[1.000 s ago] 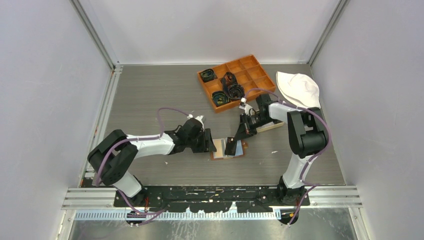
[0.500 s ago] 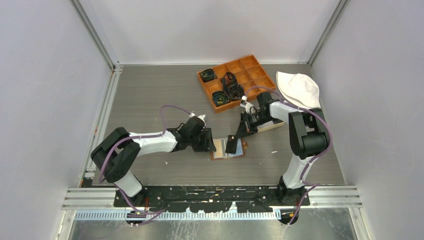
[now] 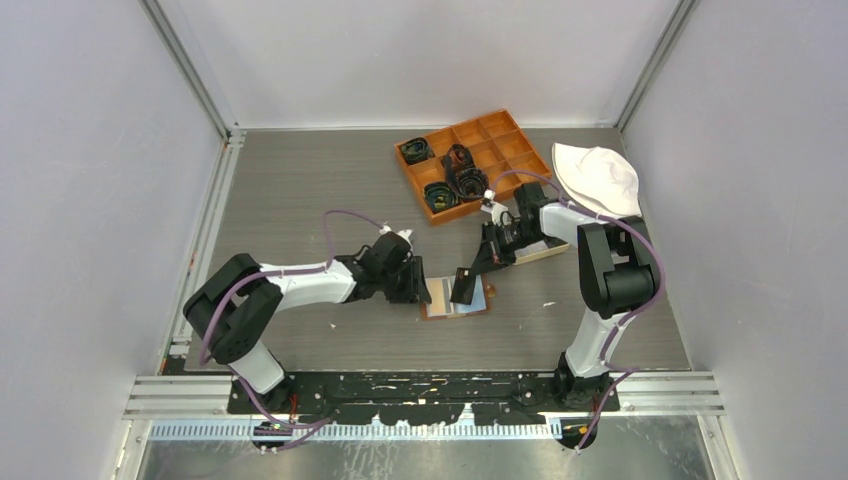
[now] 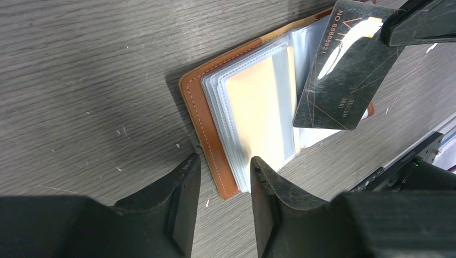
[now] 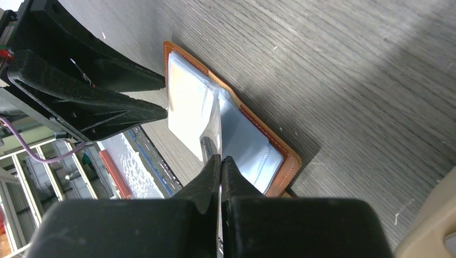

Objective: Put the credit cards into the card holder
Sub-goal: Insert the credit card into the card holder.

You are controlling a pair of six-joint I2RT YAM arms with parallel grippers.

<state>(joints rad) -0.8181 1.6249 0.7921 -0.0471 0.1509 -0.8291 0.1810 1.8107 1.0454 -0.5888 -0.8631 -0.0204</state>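
Jaws, left gripper [image 4: 223, 160]: partly spread, astride the open card holder [image 4: 253, 113] at its left edge. Card holder: flat on the table [image 4: 80, 80], clear sleeves up, central, toward the front edge. Jaws, right gripper [image 5: 220, 158]: pinching a black credit card [image 4: 341, 75], tilted above the holder's right page.

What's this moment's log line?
right tool: shut on black card at open card holder | left tool: open at its corner

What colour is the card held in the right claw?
Black, with thin pale lines and lettering; the card shows best in the left wrist view.
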